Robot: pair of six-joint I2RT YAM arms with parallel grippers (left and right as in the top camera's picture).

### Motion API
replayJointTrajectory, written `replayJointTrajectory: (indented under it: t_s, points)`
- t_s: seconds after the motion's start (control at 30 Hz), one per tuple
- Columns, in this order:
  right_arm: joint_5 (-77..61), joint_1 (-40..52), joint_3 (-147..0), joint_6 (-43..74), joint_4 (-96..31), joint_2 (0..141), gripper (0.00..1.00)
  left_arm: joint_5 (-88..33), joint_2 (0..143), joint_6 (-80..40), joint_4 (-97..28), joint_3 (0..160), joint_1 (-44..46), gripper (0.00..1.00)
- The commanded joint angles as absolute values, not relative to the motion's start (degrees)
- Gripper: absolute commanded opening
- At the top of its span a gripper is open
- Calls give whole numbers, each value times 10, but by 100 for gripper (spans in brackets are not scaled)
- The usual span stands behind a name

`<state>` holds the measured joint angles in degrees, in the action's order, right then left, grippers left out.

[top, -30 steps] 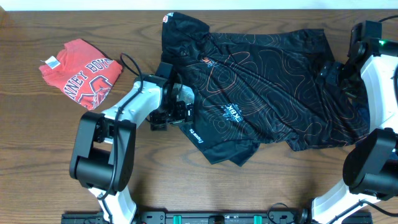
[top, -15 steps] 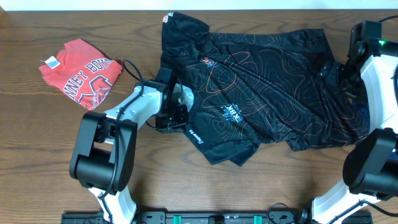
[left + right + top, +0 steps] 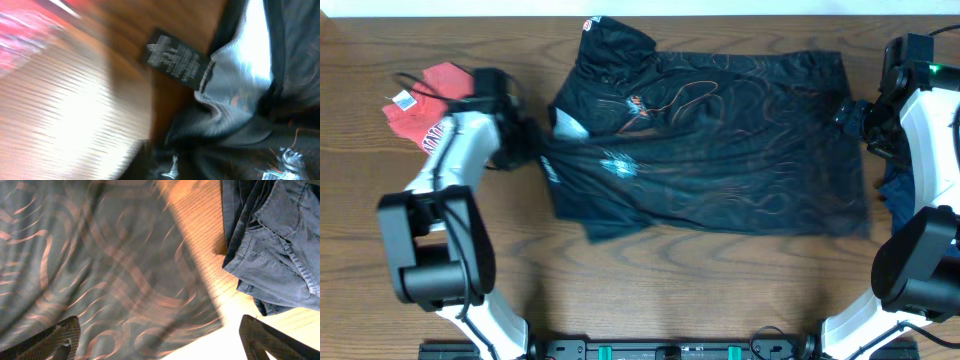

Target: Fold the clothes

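A black T-shirt with thin orange contour lines lies spread across the table, stretched and blurred by motion. My left gripper is shut on its left edge; in the left wrist view the dark cloth bunches at the jaws, with its grey inner side and a black label showing. The red T-shirt lies at the far left, partly hidden by the left arm. My right gripper hangs open over the black shirt's right edge, fingers wide apart. A dark navy T-shirt lies crumpled beside it.
The navy shirt sits at the table's right edge under the right arm. Bare brown wood runs along the front of the table. The table's back edge passes just behind the black shirt's sleeve.
The left gripper has closed on the black shirt's left edge and swung left toward the red shirt, dragging the cloth out flatter. The right arm has not moved.
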<state>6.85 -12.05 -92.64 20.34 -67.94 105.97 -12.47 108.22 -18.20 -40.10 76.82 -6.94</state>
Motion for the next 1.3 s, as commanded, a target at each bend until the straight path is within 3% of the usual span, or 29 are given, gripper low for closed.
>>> replayJointTrajectory:
  t_s: [0.0,0.03,0.23,0.33,0.43,0.67,1.27]
  points:
    - [66,-123,-930,197,-680,1056,99,-145,1069,-183,-429,782,-94,91]
    - [66,-123,-930,197,-683,1056,99,-163,1069,-182,-449,782,-97,98]
    - [66,-123,-930,196,-729,1056,99,-218,1069,-132,-667,781,-89,98]
    - [57,-123,-930,196,-752,1056,99,-218,1069,-109,-705,775,-81,98]
    - [36,-119,-923,190,-769,1056,99,-212,1069,-102,-706,759,-67,99]
    - [22,-86,-851,180,-766,1056,99,-212,1069,-101,-668,702,-16,73]
    - [13,-61,-654,227,-662,1026,99,-221,1069,-102,-504,578,8,64]
